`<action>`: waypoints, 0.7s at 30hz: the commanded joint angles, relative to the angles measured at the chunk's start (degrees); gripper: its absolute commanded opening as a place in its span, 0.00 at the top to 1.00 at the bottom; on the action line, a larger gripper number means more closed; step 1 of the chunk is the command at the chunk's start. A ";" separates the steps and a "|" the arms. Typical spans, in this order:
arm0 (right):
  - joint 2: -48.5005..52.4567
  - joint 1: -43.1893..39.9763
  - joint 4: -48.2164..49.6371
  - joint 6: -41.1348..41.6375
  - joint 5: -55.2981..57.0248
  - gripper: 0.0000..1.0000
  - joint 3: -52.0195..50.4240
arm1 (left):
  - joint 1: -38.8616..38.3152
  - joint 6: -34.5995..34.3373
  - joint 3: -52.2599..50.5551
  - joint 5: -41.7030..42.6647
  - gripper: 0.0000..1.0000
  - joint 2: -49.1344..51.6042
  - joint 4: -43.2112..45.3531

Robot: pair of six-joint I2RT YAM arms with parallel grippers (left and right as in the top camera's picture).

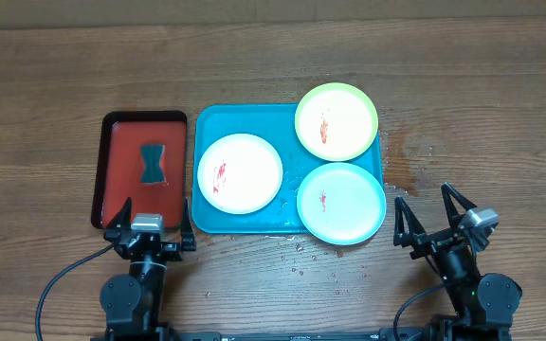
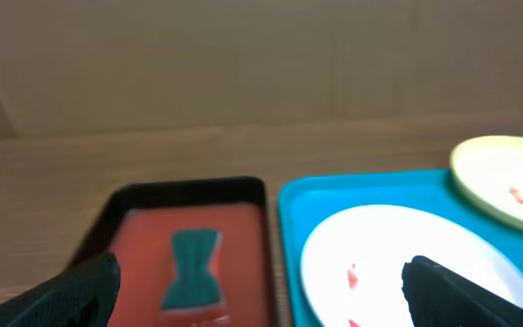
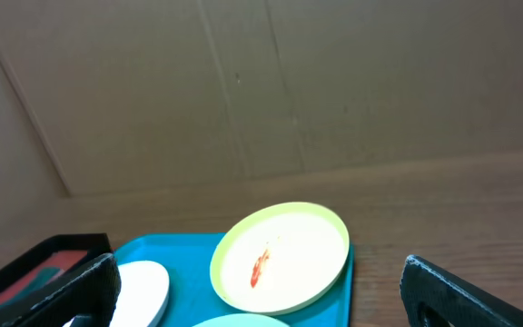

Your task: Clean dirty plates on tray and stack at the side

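Observation:
Three plates lie on the turquoise tray [image 1: 211,128]. The white plate [image 1: 240,173] is at its left, the yellow-green plate [image 1: 336,121] at the back right, and the mint-blue plate [image 1: 341,203] at the front right. Each has small red smears. My left gripper [image 1: 150,224] is open and empty over the front edge of the red tray. My right gripper [image 1: 431,218] is open and empty over the table, right of the mint-blue plate. The left wrist view shows the white plate [image 2: 407,263] and the tray [image 2: 352,189]. The right wrist view shows the yellow-green plate [image 3: 281,257].
A red tray with a black rim [image 1: 121,180] lies left of the turquoise tray and holds a teal sponge [image 1: 153,163]. Water drops speckle the wood [image 1: 297,256] in front of the turquoise tray and at its right side.

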 commanded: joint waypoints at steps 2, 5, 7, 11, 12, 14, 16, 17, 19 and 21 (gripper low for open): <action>-0.22 0.00 -1.38 1.81 -0.68 0.00 3.23 | -0.44 -3.80 10.43 4.46 0.00 0.68 -7.65; 0.33 0.00 -2.73 1.81 -1.16 0.00 5.92 | -0.44 -3.80 16.00 4.44 0.00 2.38 -11.43; 1.20 0.00 -4.24 1.81 -1.18 0.00 8.22 | -0.44 -5.51 19.91 4.44 0.00 4.04 -13.18; 4.57 0.00 -7.43 1.81 -1.77 0.00 13.42 | -0.44 -11.23 28.30 4.50 0.00 9.11 -17.97; 5.51 0.00 -7.74 1.81 -2.19 0.00 14.51 | -0.44 -12.07 30.75 4.50 0.00 10.84 -19.76; 7.98 0.00 -7.89 1.79 -3.30 0.00 17.05 | -0.44 -12.44 35.45 4.52 0.00 14.25 -23.56; 11.08 0.00 -7.91 1.79 -3.72 0.00 20.09 | -0.44 -12.41 40.26 4.81 0.00 17.73 -27.61; 12.46 0.00 -8.17 1.79 -3.72 0.00 21.40 | -0.44 -12.39 42.82 5.42 0.00 19.47 -29.79; 16.20 0.00 -10.05 1.77 -3.72 0.00 25.29 | -0.44 -12.41 48.35 6.12 0.00 23.23 -34.75; 20.04 0.00 -12.94 1.75 -3.72 0.00 29.44 | -0.44 -12.39 53.81 6.08 0.00 26.95 -39.63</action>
